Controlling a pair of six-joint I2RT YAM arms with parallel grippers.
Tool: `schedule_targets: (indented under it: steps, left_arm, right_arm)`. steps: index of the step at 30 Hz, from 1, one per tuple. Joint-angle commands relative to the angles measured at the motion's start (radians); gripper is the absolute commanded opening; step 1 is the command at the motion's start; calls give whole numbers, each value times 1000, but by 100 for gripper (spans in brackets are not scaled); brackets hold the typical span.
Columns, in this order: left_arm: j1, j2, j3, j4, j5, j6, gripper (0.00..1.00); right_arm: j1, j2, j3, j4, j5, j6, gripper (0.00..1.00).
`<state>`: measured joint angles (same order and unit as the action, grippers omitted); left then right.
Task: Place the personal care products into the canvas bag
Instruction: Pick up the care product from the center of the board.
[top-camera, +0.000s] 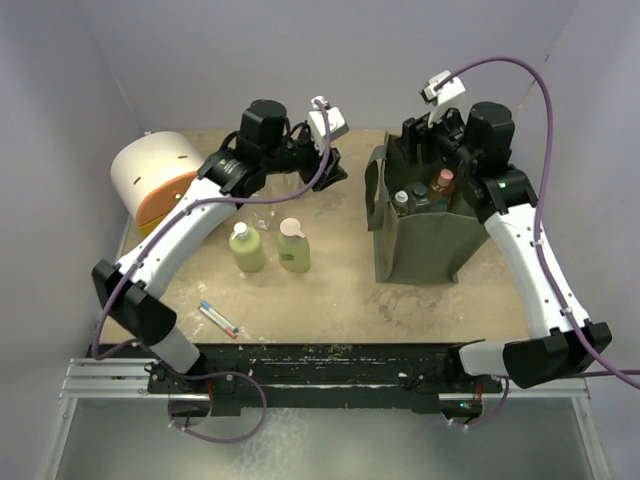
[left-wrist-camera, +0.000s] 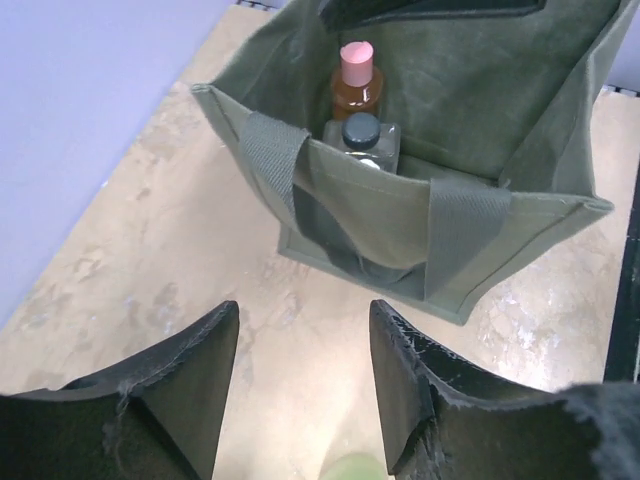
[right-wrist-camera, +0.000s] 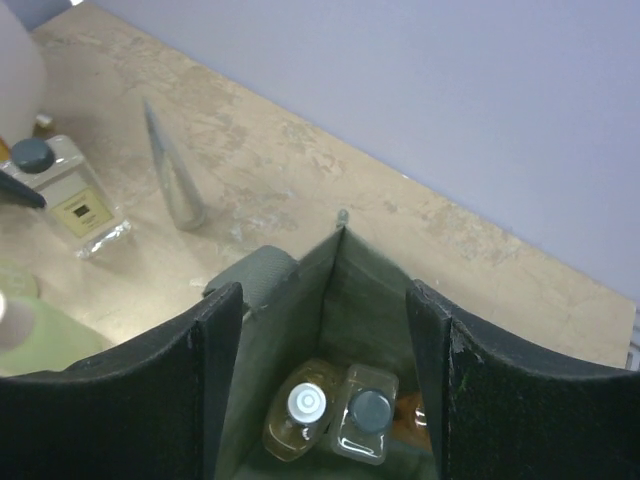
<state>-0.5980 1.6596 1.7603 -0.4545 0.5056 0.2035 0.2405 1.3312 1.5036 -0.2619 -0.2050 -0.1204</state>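
Nearest to me, both arm bases are bolted at the table (top-camera: 330, 300) edge, in front of the canvas bag (top-camera: 420, 250). Left of the bag and closest to the bases lies a thin pen-like stick (top-camera: 217, 319). Farther back, two pale green bottles (top-camera: 247, 247) stand side by side, well left of the bag. Behind them I see a clear bottle (right-wrist-camera: 70, 195) with a dark cap and an upright silver-grey tube (right-wrist-camera: 172, 180), near each other. My left gripper (left-wrist-camera: 303, 315) hangs between this group and the bag, facing the bag, its jaws parted with nothing between them. The bag stands upright and open. My right gripper (right-wrist-camera: 325, 300) hovers directly above the bag's far rim, released and empty. Inside the bag stand an amber bottle (left-wrist-camera: 356, 85) with a pink cap, a clear dark-capped bottle (left-wrist-camera: 362, 135) and a light-capped bottle (right-wrist-camera: 305, 405), packed close together. Far left of the bag sits a white and orange domed box (top-camera: 155, 180). The tabletop is mottled tan. Plain pale lilac walls close it in behind and on both sides.
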Motion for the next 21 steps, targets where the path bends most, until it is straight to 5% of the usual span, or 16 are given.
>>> schedule_targets:
  steps: [1, 7, 13, 21]
  left_arm:
    - [19, -140, -80, -17, -116, 59, 59]
    - [133, -291, -213, -51, -138, 28, 63]
    - [223, -383, -309, -111, -223, 19, 68]
    - [378, -466, -346, -116, -283, -21, 82]
  right_arm:
    - [2, -25, 89, -104, -188, -124, 68]
    - [52, 0, 158, -241, -346, -258, 68]
    - [243, 15, 158, -308, -310, -405, 73]
    - [423, 124, 90, -225, -280, -396, 83]
